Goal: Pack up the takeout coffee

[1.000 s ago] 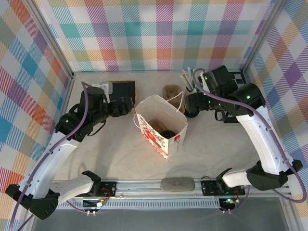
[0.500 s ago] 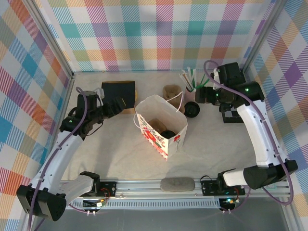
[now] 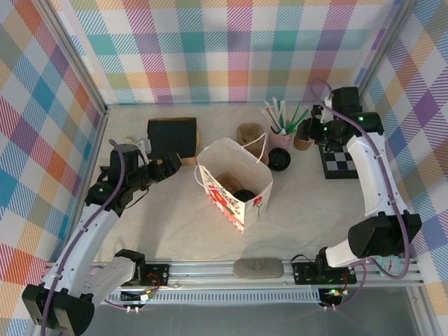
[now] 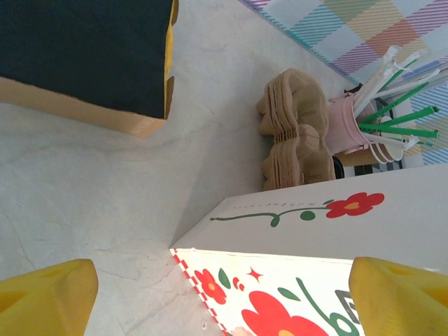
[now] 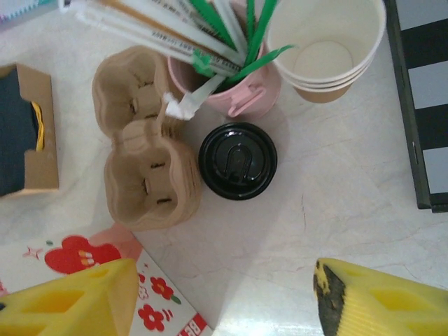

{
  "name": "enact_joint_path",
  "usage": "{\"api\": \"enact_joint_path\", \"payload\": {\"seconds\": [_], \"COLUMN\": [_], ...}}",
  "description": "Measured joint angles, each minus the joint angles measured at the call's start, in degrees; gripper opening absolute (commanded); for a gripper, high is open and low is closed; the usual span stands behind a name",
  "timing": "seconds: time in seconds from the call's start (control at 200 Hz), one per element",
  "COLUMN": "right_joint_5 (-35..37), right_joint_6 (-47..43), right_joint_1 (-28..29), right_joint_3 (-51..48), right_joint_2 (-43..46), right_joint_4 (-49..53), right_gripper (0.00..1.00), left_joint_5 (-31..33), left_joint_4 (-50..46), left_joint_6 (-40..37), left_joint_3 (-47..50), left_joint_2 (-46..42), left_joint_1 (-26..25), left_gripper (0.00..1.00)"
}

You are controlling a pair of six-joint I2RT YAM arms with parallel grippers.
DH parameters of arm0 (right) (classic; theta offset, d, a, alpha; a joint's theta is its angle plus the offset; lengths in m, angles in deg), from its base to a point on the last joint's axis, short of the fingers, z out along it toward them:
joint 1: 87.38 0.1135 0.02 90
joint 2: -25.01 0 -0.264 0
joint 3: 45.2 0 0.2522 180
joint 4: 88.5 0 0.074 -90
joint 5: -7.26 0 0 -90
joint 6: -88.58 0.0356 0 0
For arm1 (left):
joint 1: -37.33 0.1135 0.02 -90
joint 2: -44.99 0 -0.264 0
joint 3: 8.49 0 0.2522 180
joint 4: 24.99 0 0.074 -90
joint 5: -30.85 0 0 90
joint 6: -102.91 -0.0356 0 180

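As the right end effector (image 5: 224, 297) hovers with its yellow fingers (image 5: 70, 297) partly open and nothing between them, the left end effector (image 4: 224, 294) hangs wide open beside the flowered white paper bag (image 3: 238, 192). The bag stands upright mid-bench with its mouth open; something brown and something dark sit inside, too small to identify. Beyond the bag, the round black lid (image 5: 238, 161) lies flat on the bench (image 5: 336, 210), just beside the stack of moulded pulp cup carriers (image 5: 143, 168) and just in front of the pink cup of straws (image 5: 227, 94). Farther back, right of the pink cup, the kraft paper cups (image 5: 329, 49) stand nested upright, brown outside, white within and uncapped, close to a black-and-white checkered mat (image 5: 420, 105). The step in hand appears to be collecting cup and lid. A clean pick likely means dropping straight onto the top cup's rim, clear of the leaning straws (image 5: 140, 29), and pinching gently, since thin paper walls may buckle. The low lid calls for a grip across its rim.
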Motion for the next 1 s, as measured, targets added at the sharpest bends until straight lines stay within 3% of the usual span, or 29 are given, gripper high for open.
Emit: {"api": "enact_joint_path", "payload": {"seconds": [0.23, 0.425, 0.685, 1.0], "right_joint_5": [-2.0, -3.3, -7.7, -7.3], "right_joint_6": [1.9, 2.7, 3.1, 3.4], "right_joint_1": [-3.2, -3.8, -3.8, -0.9], "right_joint_3": [0.3, 6.4, 12.4, 16.5], "right_joint_2": [-3.5, -9.9, -16.9, -22.1], "right_joint_4": [-2.9, -3.4, -3.5, -2.6], "right_gripper": [0.62, 0.56, 0.52, 0.47], "left_joint_5": [0.0, 0.0, 0.0, 0.0], "left_joint_4": [-0.2, -1.0, -3.2, -3.5], "left_joint_6": [0.0, 0.2, 0.8, 1.0], "left_joint_3": [1.4, 2.1, 2.8, 2.8], "left_joint_2": [-2.3, -5.6, -8.7, -8.7], "left_joint_1": [0.0, 0.0, 0.0, 0.0], "left_gripper": [0.91, 0.91, 0.91, 0.90]}}
